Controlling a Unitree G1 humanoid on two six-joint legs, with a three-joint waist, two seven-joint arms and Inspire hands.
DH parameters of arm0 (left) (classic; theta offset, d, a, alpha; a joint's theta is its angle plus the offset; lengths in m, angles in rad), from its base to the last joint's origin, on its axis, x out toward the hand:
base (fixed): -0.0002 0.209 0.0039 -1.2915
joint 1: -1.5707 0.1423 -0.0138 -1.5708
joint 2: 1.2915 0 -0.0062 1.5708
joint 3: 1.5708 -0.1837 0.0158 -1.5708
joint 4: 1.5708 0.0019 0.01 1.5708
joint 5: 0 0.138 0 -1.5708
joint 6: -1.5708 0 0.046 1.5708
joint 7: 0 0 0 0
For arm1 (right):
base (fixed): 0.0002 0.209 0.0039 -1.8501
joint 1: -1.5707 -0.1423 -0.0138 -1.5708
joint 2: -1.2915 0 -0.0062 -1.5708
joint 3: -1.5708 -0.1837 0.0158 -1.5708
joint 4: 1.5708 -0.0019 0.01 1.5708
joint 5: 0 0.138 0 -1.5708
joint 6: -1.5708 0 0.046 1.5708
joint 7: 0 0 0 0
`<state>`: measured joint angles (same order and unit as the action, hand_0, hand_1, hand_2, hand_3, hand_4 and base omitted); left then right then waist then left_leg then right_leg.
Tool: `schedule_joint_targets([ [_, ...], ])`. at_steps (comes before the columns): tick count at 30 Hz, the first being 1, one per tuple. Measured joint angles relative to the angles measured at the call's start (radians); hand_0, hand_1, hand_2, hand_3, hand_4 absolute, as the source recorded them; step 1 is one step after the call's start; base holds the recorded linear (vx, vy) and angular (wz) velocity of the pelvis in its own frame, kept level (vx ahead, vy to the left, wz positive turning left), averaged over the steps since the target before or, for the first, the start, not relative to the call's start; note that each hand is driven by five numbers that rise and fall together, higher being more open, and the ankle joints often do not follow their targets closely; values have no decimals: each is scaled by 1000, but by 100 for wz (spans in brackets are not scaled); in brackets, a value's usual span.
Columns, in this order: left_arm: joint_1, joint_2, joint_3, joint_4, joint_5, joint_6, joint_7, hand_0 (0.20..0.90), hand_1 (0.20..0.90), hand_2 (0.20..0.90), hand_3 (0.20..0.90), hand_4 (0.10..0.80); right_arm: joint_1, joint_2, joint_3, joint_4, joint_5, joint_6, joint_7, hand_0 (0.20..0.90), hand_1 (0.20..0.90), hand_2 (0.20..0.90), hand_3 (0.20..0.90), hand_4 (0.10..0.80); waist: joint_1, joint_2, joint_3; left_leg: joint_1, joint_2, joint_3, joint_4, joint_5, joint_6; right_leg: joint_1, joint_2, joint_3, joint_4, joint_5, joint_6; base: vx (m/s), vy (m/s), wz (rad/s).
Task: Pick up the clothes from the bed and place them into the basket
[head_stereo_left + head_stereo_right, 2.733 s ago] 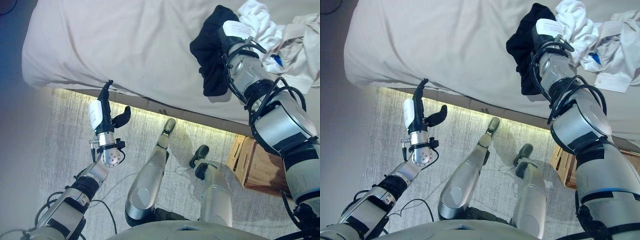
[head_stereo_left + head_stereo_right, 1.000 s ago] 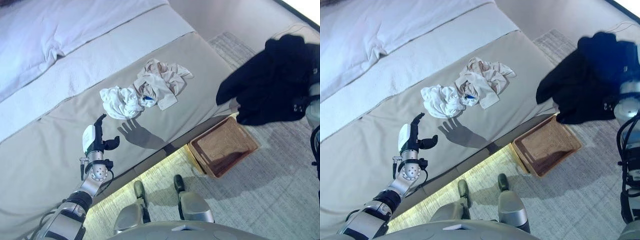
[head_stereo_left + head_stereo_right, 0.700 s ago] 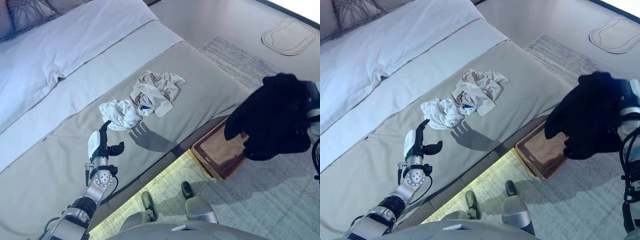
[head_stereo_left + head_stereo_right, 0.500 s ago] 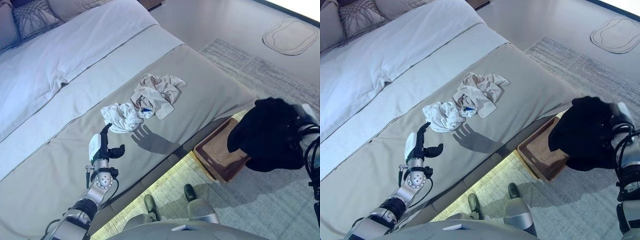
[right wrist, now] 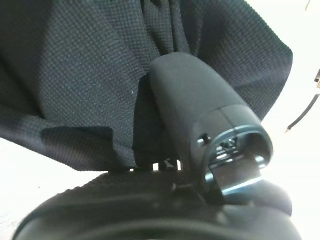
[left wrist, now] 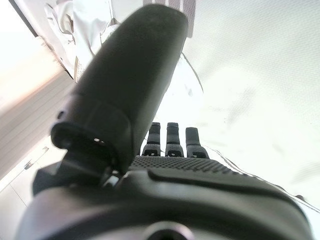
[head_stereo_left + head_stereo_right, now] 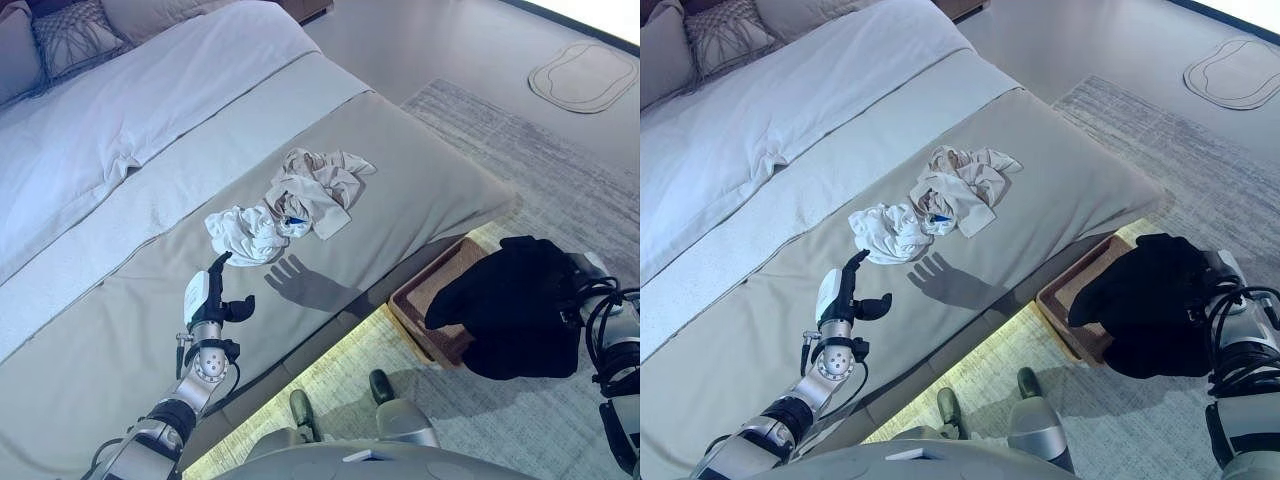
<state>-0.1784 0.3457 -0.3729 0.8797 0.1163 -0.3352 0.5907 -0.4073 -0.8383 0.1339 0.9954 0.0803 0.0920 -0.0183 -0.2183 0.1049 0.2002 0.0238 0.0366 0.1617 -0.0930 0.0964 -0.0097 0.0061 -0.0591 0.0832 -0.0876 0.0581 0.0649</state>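
Note:
My right hand [image 5: 190, 110] is shut on a black garment [image 7: 512, 305], its thumb pressed into the cloth. The garment hangs low over the right part of the brown woven basket [image 7: 425, 288], which stands on the floor beside the bed. In the eye views the hand is mostly hidden behind the cloth. A crumpled white garment [image 7: 243, 232] and a cream shirt [image 7: 318, 185] lie together on the grey bed cover [image 7: 430, 170]. My left hand [image 7: 207, 298] is open and empty, raised over the bed's near edge, a little short of the white garment; its straight fingers [image 6: 170, 137] show in the left wrist view.
The bed has a white duvet [image 7: 150, 90] and patterned pillows [image 7: 65, 35] at the far left. A grey rug [image 7: 520, 140] lies on the floor past the basket, with an oval mat [image 7: 582, 75] at the far right. A lit strip runs under the bed's edge.
The camera has shifted. My right hand has carried the black garment from the bed over to the basket. My left hand has stayed raised and open.

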Motion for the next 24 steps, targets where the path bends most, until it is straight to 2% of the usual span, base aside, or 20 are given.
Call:
schedule_joint_targets([
  [3,3,-1,-27,0,0,-3,-7,900,900,900,900,800,-1,0,0,28,-27,-3,-9,300,300,300,200,100,1,17,-12,0,-2,0,0,0,0,1,-1,0,0,0,0,10,2,0],
  [4,4,-2,-27,0,0,-7,-8,900,900,900,900,800,-1,0,0,32,-31,-3,-15,778,778,778,757,657,1,22,-15,0,-2,0,0,0,0,1,-1,0,-2,0,0,0,0,0],
  [5,4,-2,-27,0,0,-11,-8,900,900,900,900,800,-1,0,0,34,-33,-3,-18,900,900,900,900,800,1,24,-16,0,-2,0,0,0,0,1,-1,0,-2,0,0,33,0,-1],
  [14,4,-4,-30,0,-1,-21,-10,900,900,900,900,800,-3,-6,-1,36,-62,-11,-60,900,900,900,900,800,0,49,-33,-14,1,-3,0,-1,-2,-11,0,-2,-2,-1,0,8,-2,0],
  [24,9,-8,-55,0,-4,-22,-30,900,900,900,900,800,-17,-12,-2,27,-62,-22,-61,900,900,900,900,800,1,52,-33,-20,-1,-7,4,-1,-2,-16,0,-7,-3,0,0,7,0,0],
])
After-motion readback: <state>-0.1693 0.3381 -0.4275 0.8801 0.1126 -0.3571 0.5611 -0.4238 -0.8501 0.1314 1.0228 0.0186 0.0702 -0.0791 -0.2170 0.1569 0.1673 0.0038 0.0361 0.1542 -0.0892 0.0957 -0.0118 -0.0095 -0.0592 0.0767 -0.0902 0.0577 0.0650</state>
